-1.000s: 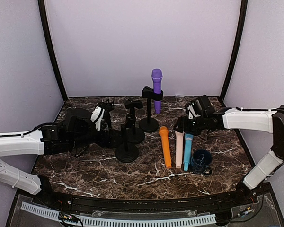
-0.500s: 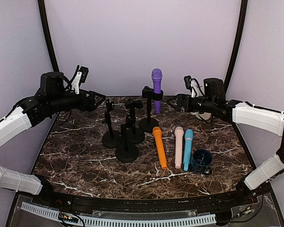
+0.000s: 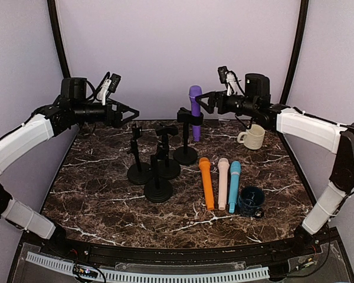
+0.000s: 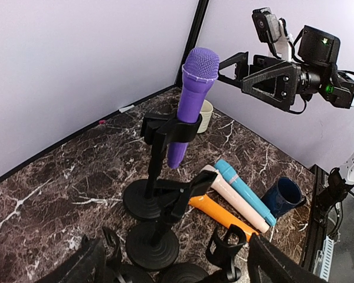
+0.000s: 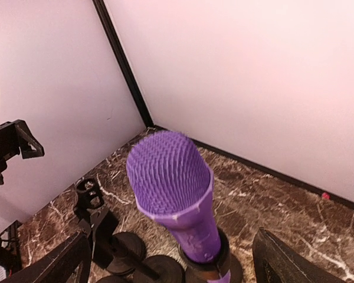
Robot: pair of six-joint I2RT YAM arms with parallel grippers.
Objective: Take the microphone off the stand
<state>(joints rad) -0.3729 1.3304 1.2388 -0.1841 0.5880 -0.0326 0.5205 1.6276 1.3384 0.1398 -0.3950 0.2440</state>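
— Purple microphone (image 3: 195, 100), overhead view: where does it sit?
— Upright in the clip of the rear stand (image 3: 185, 155), at the back of the marble table (image 3: 94, 200). Right gripper (image 3: 202, 101) is level with its head, just beside it on the right, jaws apart. Whether it touches the head cannot be told. Left gripper (image 3: 133, 114) hangs high and well apart to the left, above three other stands (image 3: 158, 190), jaws also apart.
— Left wrist view?
— Own fingers (image 4: 82, 268) sit spread at the bottom corners, nothing between them. Microphone (image 4: 192, 88) tilts slightly in its clip. The orange, pink and blue microphones (image 4: 236, 203) lie flat on the table beside the stands.
— Right wrist view?
— Mesh head (image 5: 170, 177) is centred. Both fingers (image 5: 50, 265) sit at the bottom corners, wide apart, neither touching it.
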